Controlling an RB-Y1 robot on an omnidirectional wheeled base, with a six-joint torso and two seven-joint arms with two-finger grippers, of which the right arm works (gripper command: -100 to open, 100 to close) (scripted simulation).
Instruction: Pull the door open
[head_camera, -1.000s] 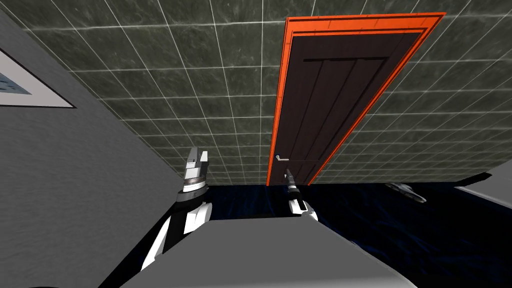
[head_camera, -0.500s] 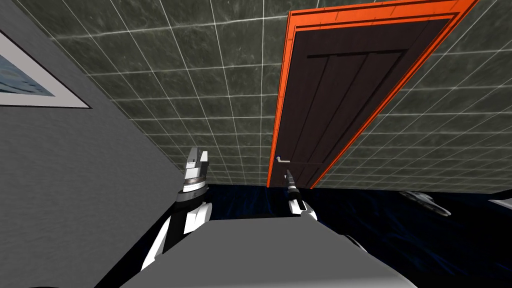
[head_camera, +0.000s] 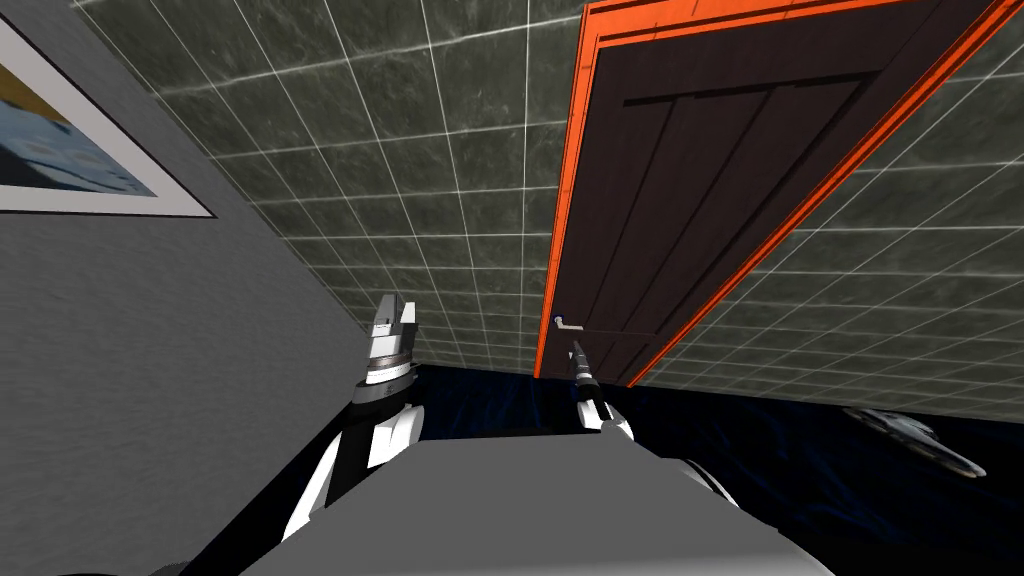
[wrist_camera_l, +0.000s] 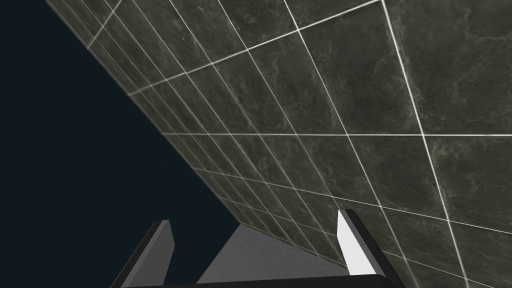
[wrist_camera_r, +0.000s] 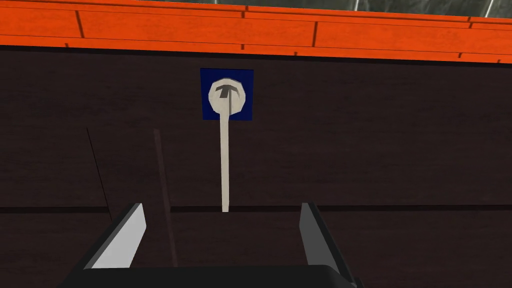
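Dark brown panelled door (head_camera: 700, 200) at 1 o'clock ahead, seated flush in orange frame (head_camera: 566, 200), set in dark green tiled wall (head_camera: 420, 150). Pale lever handle (wrist_camera_r: 224, 165) on blue backplate (wrist_camera_r: 245, 113), close to the frame-side edge of the door. Right end effector (wrist_camera_r: 221, 205) aimed square at the door, fingers spread wide, gripping nothing. Lever's free end at its 12 o'clock, centred between the fingertips, clear of both. Left end effector (wrist_camera_l: 252, 217) at 9 o'clock of the right one, raised, fingers likewise wide apart and empty, facing the tiled wall. Small grey object (head_camera: 915, 440) on dark blue floor (head_camera: 780, 450) at 2 o'clock.
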